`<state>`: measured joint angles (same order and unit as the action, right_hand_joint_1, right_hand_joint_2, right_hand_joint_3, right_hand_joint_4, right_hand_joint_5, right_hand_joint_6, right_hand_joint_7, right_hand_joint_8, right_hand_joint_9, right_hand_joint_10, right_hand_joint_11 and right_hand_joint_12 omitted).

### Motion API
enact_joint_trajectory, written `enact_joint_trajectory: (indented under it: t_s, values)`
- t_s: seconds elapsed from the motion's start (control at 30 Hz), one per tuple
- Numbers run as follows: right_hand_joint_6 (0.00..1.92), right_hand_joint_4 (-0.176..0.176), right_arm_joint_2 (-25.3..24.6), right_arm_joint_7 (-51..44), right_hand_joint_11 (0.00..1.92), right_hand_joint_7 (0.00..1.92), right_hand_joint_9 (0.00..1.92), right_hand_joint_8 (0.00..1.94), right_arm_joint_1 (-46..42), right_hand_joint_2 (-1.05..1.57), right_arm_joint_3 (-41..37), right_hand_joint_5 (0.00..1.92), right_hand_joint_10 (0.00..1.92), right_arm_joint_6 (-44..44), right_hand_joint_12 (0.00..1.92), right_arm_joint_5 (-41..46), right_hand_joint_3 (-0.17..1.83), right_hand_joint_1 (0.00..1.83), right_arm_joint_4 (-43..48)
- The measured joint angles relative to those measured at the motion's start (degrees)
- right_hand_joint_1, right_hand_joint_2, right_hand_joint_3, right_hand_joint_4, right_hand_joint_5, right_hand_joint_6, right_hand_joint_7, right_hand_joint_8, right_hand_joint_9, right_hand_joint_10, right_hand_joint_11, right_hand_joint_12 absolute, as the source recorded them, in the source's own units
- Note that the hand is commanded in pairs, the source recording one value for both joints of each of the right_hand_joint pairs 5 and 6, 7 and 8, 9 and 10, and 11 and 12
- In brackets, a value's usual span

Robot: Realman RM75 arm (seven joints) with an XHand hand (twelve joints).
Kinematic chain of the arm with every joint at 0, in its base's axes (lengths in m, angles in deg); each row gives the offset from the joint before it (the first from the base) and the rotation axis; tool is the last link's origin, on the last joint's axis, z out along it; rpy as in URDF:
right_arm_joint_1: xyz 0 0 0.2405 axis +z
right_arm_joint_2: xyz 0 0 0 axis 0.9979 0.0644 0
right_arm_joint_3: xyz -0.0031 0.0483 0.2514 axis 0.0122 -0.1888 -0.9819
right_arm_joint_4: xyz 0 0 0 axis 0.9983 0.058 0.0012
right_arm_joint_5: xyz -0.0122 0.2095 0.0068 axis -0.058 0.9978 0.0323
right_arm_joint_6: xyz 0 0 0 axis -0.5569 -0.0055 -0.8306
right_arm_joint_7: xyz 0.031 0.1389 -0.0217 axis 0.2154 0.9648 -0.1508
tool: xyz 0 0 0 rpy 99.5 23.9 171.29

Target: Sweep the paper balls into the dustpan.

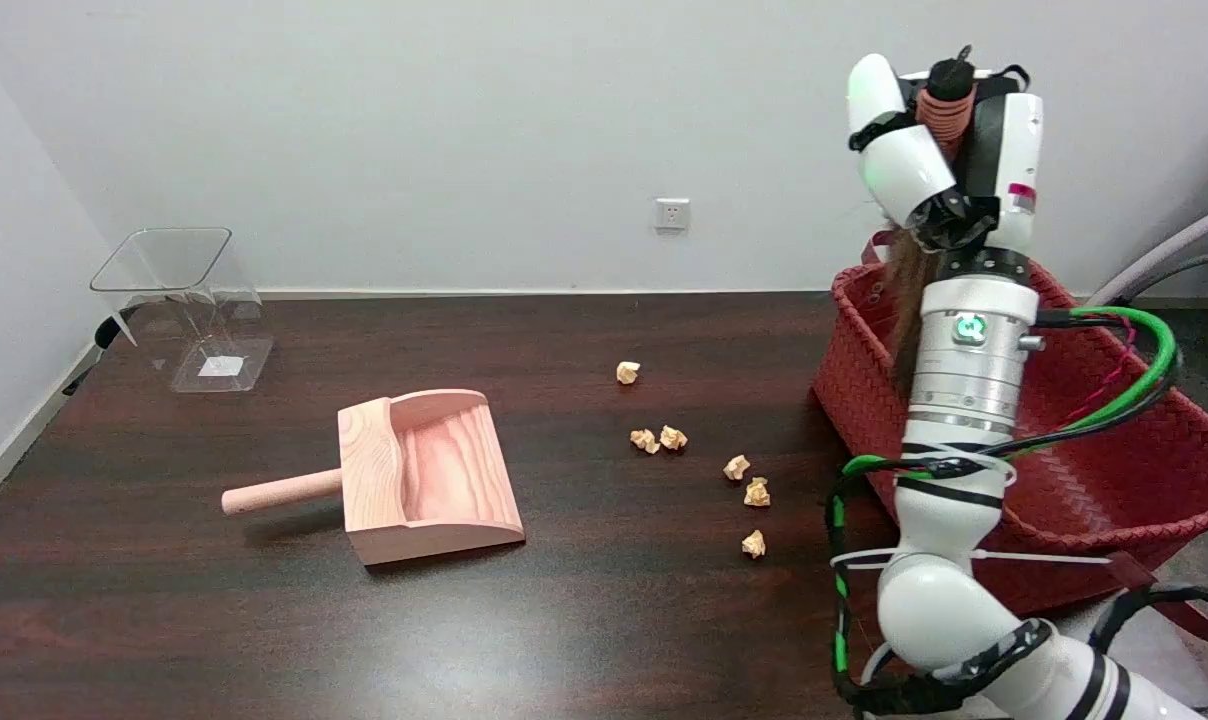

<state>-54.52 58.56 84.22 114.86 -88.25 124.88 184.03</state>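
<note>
Above the red basket [1114,470], my right hand [939,150] raised, gripping a brush [949,95] by its handle, paper balls [757,491] scattered on table [164,600] right of wooden dustpan [424,480], no legible writing.

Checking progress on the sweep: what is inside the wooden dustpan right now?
Nothing shows inside the wooden dustpan: only bare wood grain. All six paper balls lie on the table to its right. Its raised side wall hides little of the inside.

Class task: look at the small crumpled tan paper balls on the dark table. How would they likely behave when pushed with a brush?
The crumpled tan paper balls look small and loosely wadded, so probably very light and easily scattered. Their irregular creases suggest they would tumble unevenly rather than roll straight. They lie spread apart, so one stroke may miss some.
</note>
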Motion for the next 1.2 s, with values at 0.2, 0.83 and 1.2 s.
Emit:
enact_joint_trajectory:
  t_s: [0.2,0.83,1.2]
  values:
    - [1.88,0.000,-1.5,0.7,1.88,1.92,1.88,1.92,1.4,1.57,2.7,1.88,1.88,0.1,1.88,-0.8,0.49,0.84,-0.1]
    - [1.89,0.000,-5.5,1.3,1.89,1.92,1.89,1.92,2.9,1.57,9.2,1.89,1.89,2.1,1.89,0.8,0.50,0.84,-0.2]
    - [1.92,0.000,-6.0,1.5,1.92,1.92,1.92,1.92,0.6,1.57,12.2,1.92,1.92,1.0,1.92,2.5,0.52,0.85,-1.6]
